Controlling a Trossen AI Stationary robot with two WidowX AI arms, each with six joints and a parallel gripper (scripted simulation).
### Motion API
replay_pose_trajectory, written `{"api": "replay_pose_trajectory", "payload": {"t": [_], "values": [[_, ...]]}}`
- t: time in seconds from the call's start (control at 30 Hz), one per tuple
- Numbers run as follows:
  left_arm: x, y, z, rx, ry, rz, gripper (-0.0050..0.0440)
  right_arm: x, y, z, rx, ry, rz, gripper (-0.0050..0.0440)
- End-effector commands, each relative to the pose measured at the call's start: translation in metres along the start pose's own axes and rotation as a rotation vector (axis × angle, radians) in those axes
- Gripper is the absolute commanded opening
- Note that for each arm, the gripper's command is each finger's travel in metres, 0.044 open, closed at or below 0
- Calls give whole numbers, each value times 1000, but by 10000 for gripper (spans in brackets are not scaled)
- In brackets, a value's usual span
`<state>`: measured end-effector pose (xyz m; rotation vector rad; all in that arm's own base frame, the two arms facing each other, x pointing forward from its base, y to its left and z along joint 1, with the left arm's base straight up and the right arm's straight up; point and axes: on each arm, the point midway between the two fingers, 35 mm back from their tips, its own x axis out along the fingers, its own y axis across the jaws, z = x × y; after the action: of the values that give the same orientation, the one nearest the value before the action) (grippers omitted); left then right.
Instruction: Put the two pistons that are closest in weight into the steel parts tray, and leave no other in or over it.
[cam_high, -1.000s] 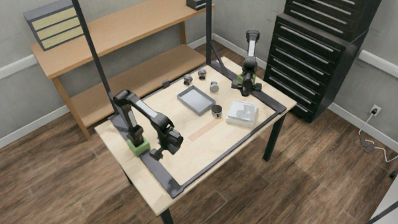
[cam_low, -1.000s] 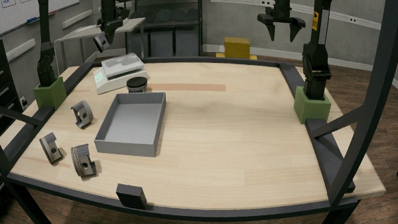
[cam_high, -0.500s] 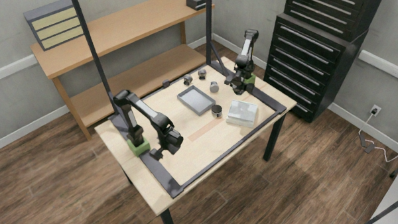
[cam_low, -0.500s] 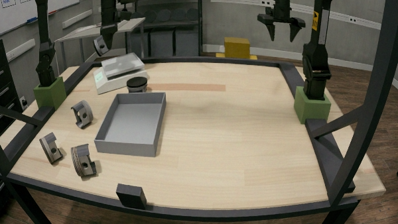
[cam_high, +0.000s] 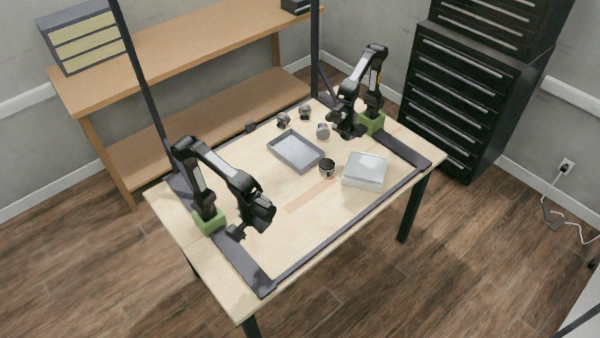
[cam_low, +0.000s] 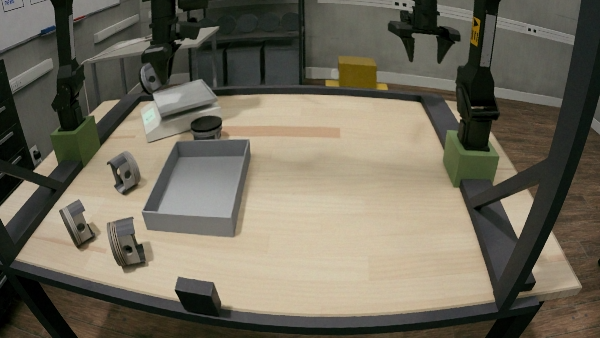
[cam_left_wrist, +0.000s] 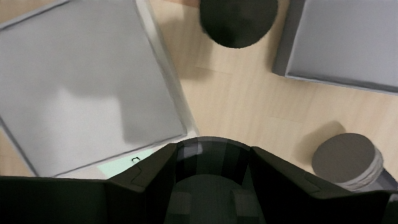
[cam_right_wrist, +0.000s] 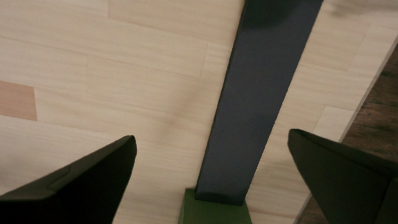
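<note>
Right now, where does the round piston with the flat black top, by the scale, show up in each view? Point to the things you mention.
Round black-topped piston (cam_high: 327, 167) (cam_low: 206, 125) (cam_left_wrist: 238, 22):
Top: just right of centre, between tray and scale.
Exterior: left of centre, upper half, beyond the tray.
Left wrist: top edge, cut off, between scale pan and tray.
Right wrist: not in it.
Shared landmark: grey rectangular steel tray (cam_high: 297, 150) (cam_low: 200, 182) (cam_left_wrist: 350, 45), in all but right wrist.

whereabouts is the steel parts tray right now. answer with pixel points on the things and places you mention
The steel parts tray (cam_high: 309, 167) (cam_low: 190, 223) (cam_left_wrist: 283, 55) sits on the tabletop, left of centre in the exterior view, right beside the dark-topped upright piston (cam_high: 327, 167) (cam_low: 206, 125) (cam_left_wrist: 238, 22), with three more pistons lying off its left side.
</note>
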<state>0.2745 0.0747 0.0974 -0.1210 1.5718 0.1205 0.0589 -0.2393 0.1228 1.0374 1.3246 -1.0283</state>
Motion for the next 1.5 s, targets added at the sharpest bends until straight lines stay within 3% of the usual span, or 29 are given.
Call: {"api": "replay_pose_trajectory", "payload": {"t": [0.0,0.13,0.87,1.47], "values": [[-7,-21,12,4,-35,4,158,-9,1,5,-6,-33,3,400],[-6,-31,15,4,-35,3,158,-9,1,5,-6,-33,3,400],[-5,-30,14,-370,308,-204,158,-9,1,5,-6,-33,3,400],[25,-35,6,-364,321,-201,158,-9,1,5,-6,-33,3,400]]}}
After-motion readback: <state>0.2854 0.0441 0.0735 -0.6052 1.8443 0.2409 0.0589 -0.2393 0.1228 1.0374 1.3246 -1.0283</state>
